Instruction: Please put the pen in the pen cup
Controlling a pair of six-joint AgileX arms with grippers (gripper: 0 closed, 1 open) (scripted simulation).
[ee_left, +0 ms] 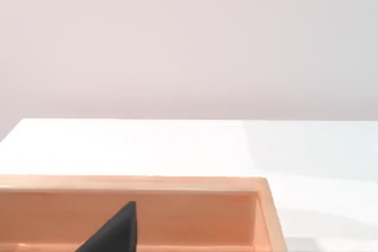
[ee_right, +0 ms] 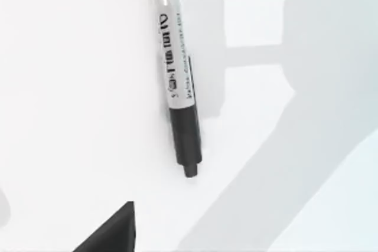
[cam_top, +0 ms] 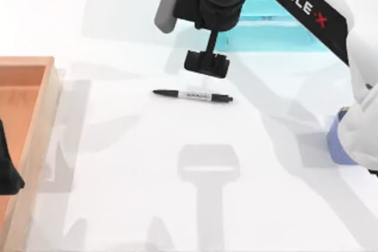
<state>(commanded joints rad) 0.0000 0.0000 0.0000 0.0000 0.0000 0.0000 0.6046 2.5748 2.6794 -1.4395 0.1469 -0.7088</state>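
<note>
Top view: pen (cam_top: 192, 95) flat on the white surface (cam_top: 147, 193) near the middle, right end effector (cam_top: 206, 63) just above and behind it, holding nothing, finger gap hard to tell. Looks light, stiff, smooth and quick to roll, so best pinched across the label band (ee_right: 175, 69). Pen cup (cam_top: 338, 140) at right behind the arm; orange tray (cam_top: 35, 122) and left end effector (cam_top: 7, 169) far left, blue shelf (cam_top: 277, 28) behind, nothing blocking.

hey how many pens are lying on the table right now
1. The pen lies flat on the white table near its middle, just below the right gripper hovering above it. The right wrist view shows it close up. Another could be hidden under the arm.
</note>
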